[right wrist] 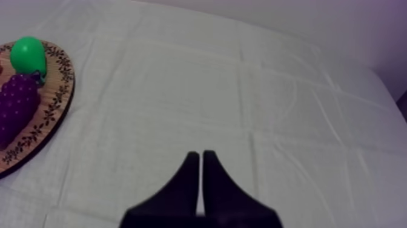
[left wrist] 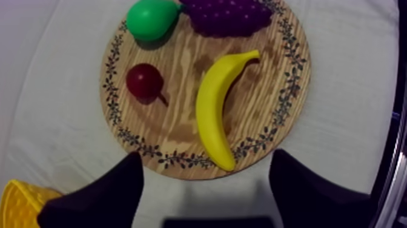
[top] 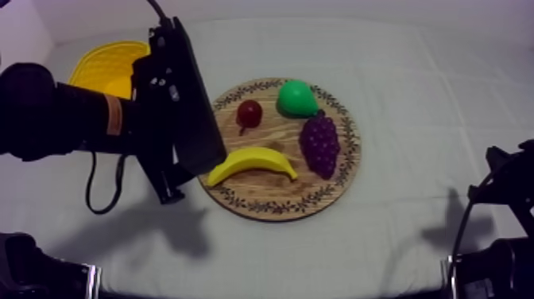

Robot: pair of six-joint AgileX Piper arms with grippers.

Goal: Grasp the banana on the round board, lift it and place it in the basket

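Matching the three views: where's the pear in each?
Top view: pear on the wooden board, between the small red fruit and the grapes.
Left wrist view: pear by the board's rim, beside the grapes.
Right wrist view: pear at the board's edge, beside the grapes.
Shared landmark: the grapes.

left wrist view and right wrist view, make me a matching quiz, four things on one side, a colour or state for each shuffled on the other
1 banana
2 pear
3 left gripper
4 right gripper

a shut on nothing
b yellow
c open
d green

Pairs: 1-b, 2-d, 3-c, 4-a
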